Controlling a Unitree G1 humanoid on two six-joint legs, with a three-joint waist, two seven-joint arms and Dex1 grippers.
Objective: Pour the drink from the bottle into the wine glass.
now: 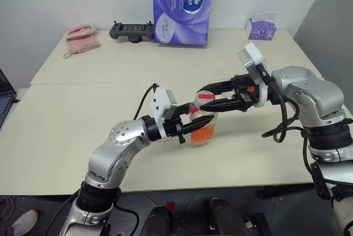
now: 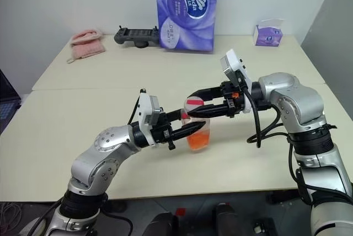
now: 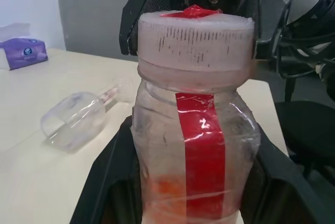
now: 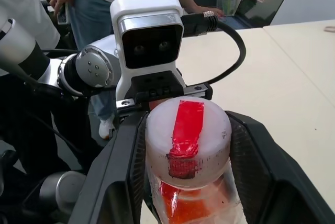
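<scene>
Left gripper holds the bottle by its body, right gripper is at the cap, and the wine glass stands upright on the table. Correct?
Not quite. The wine glass lies on its side on the table, as the left wrist view shows. The rest holds: left gripper on the bottle, right gripper around the cap.

Bottle upright between left claw and right claw; wine glass seemingly lying on table.

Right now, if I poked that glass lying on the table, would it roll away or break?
It would probably roll: the wine glass lies on its side on the table, resting on its round bowl. It would likely curve, not go straight, since the bowl is wider than the stem. That thin stem looks easy to snap.
</scene>
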